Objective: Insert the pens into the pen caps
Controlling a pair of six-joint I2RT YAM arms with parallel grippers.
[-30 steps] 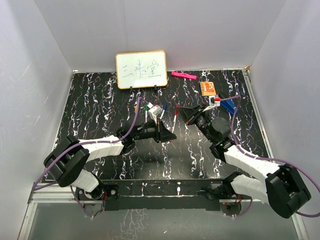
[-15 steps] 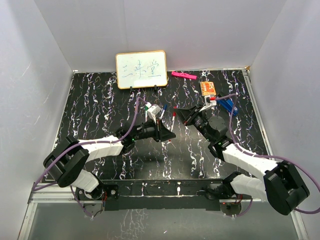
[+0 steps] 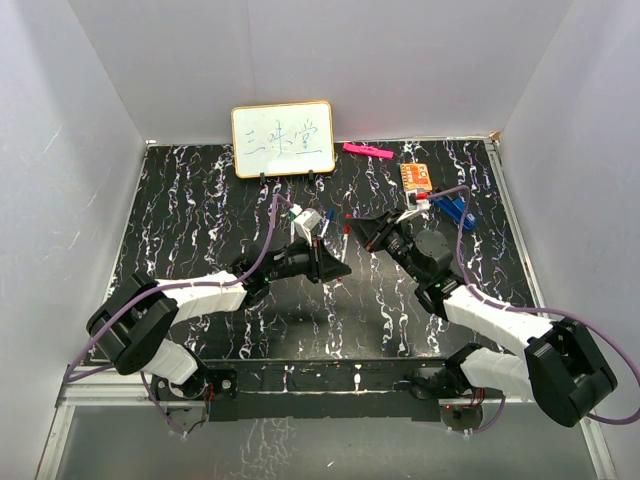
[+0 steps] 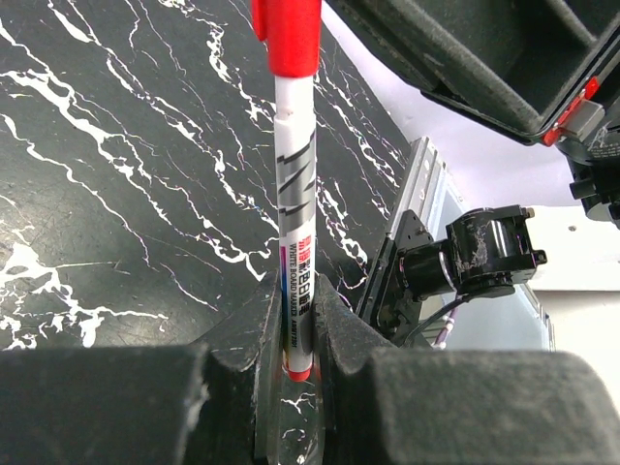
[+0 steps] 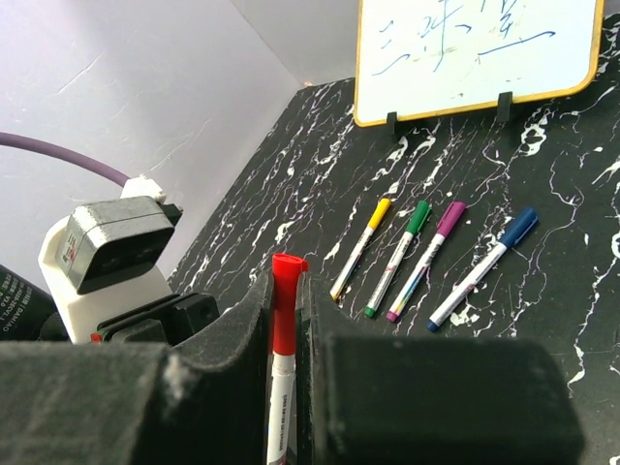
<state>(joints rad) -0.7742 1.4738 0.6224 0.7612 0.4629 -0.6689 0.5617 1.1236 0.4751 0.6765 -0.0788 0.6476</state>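
Observation:
One white pen (image 4: 294, 223) with a red end stands between my two grippers. My left gripper (image 4: 295, 291) is shut on its barrel. A red pen cap (image 5: 283, 300) sits on the pen's other end, and my right gripper (image 5: 286, 286) is shut on that cap. In the top view the left gripper (image 3: 335, 265) and right gripper (image 3: 355, 226) meet near the table's middle. Behind them, capped yellow (image 5: 360, 247), green (image 5: 397, 254), purple (image 5: 426, 257) and blue (image 5: 481, 268) pens lie side by side on the table.
A small whiteboard (image 3: 283, 139) stands on feet at the back. A pink marker (image 3: 366, 150) and an orange card (image 3: 416, 176) lie at the back right, with a blue object (image 3: 455, 210) near the card. White walls enclose the black marbled table (image 3: 190, 220).
My right gripper has moved left with the red cap, closing the gap to the pen in my left gripper. The left arm has hardly moved.

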